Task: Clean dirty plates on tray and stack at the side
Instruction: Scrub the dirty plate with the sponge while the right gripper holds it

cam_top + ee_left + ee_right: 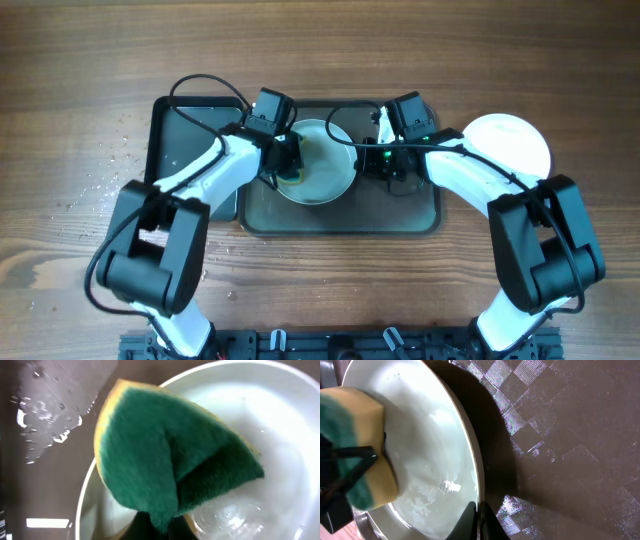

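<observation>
Noted sponge (165, 460) clenched in left pincer (288, 170), flat on wet plate (328, 168) at tray (400, 215) centre; plate rim nipped by right pincer (475, 522). Scrub small circles, pinning rim against sliding.

We see a white plate (325, 178) and a sponge (170, 460) with a green face and a yellow edge. The tray (560, 435) is brown-grey with a shiny chequered weave. A second plate (520, 140) is white, the small tray (185, 145) black, and the table (60, 100) brown wood-grain.
</observation>
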Controlling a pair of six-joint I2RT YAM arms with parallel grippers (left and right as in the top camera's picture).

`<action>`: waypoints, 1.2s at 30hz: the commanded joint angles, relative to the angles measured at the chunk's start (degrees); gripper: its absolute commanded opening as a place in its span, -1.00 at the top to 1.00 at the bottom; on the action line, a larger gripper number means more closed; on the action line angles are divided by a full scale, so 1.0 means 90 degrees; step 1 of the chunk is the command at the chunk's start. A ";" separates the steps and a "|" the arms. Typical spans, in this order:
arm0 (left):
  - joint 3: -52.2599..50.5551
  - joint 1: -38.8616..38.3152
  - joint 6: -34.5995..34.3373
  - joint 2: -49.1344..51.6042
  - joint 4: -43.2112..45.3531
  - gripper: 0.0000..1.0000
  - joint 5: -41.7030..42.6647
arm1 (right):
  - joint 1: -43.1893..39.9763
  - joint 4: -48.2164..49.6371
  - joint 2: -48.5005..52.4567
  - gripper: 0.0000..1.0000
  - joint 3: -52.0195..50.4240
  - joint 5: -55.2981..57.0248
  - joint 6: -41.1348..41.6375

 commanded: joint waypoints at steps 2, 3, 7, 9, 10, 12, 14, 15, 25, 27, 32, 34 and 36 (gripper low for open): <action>-0.0095 0.0032 -0.0180 0.0546 -0.0007 0.92 0.0585 | 0.0022 0.0039 0.0158 0.91 -0.0058 0.0066 0.0051; -0.0095 0.0032 -0.0180 0.0641 -0.0007 0.92 0.0758 | 0.0022 0.0039 0.0155 0.92 -0.0058 0.0066 0.0051; -0.0095 0.0032 0.0080 0.0835 -0.0017 0.92 0.2081 | 0.0022 0.0039 0.0158 0.91 -0.0058 0.0066 0.0051; -0.0090 0.0032 0.0374 0.0823 0.0015 0.92 0.2832 | 0.0022 0.0039 0.0158 0.91 -0.0058 0.0066 0.0049; -0.0087 0.0034 0.0493 0.0794 0.0073 0.92 0.3300 | 0.0022 0.0039 0.0158 0.91 -0.0058 0.0066 0.0051; -0.0083 0.0034 0.0566 0.0767 0.0206 0.92 0.3818 | 0.0022 0.0039 0.0158 0.91 -0.0058 0.0066 0.0051; -0.0036 0.0034 0.0566 0.0760 0.0226 0.92 0.4070 | 0.0022 0.0039 0.0155 0.92 -0.0058 0.0066 0.0049; -0.0012 0.0034 0.0566 0.0748 0.0223 0.92 0.4138 | 0.0022 0.0039 0.0158 0.91 -0.0058 0.0066 0.0049; 0.0338 0.0039 0.0563 -0.0386 0.0223 0.92 0.3174 | 0.0022 0.0039 0.0158 0.91 -0.0058 0.0066 0.0046; 0.0338 0.0039 0.0563 -0.0639 0.0170 0.92 0.2635 | 0.0022 0.0036 0.0155 0.91 -0.0058 0.0066 0.0046; 0.0338 0.0039 0.0559 -0.1001 -0.0121 0.92 0.1001 | 0.0022 0.0039 0.0158 0.91 -0.0058 0.0066 0.0044; 0.0318 0.0039 0.0539 -0.0996 -0.0209 0.92 0.0396 | 0.0022 0.0041 0.0158 0.91 -0.0058 0.0066 0.0046; 0.0267 0.0036 0.0539 -0.0950 -0.0221 0.92 0.0058 | 0.0022 0.0046 0.0158 0.91 -0.0058 0.0066 0.0046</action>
